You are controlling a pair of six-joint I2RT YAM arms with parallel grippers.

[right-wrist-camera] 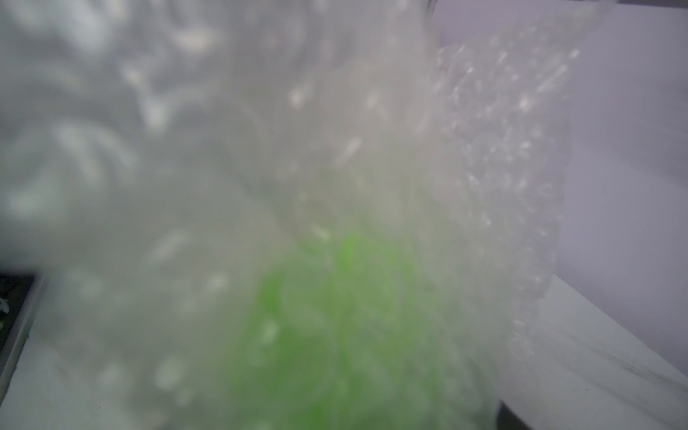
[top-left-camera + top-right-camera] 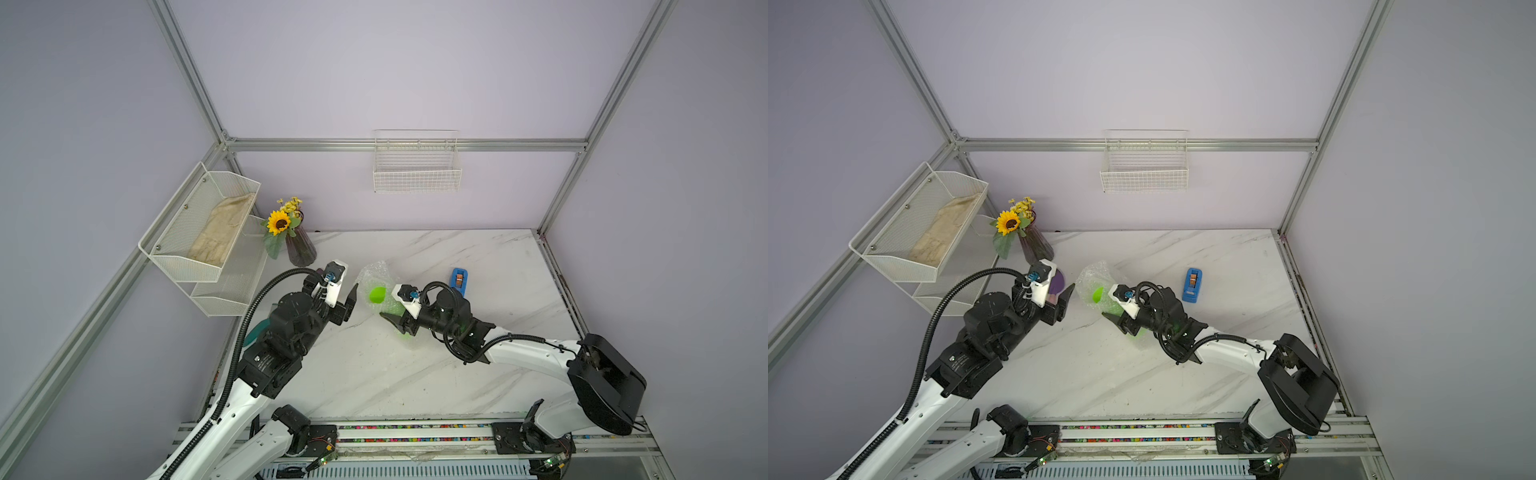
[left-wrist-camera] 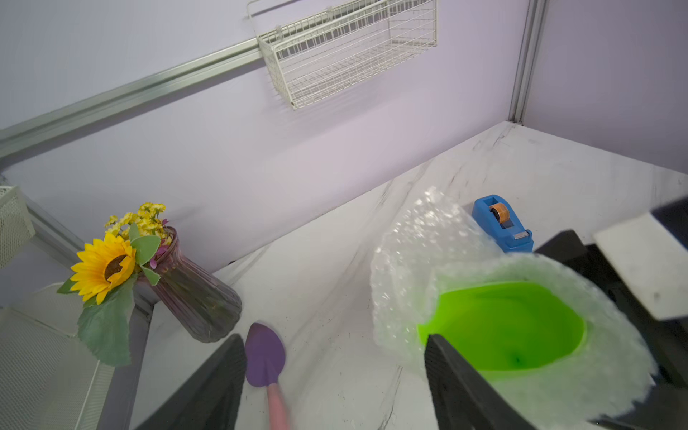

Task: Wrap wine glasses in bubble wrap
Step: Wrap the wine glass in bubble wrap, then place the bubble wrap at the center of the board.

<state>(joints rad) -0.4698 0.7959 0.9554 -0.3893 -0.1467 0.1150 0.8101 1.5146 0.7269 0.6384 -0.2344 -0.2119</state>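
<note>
Above the middle of the tabletop (image 2: 478, 374), the wrap (image 2: 376, 272) is bunched loosely round the goblet (image 2: 377, 294). The goblet is held up, tilted, its open mouth bare and facing the left arm. The wrap is soft, springy film and would likely uncurl if let go; it wants pinching at a free edge. The goblet looks like light, stiff plastic, smooth and apt to roll, so it is best taken through the wrap at bowl or stem. The right jaws straddle the wrapped lower end; whether they grip it I cannot tell. The left jaws stand wide apart, empty, just beside the mouth.
</note>
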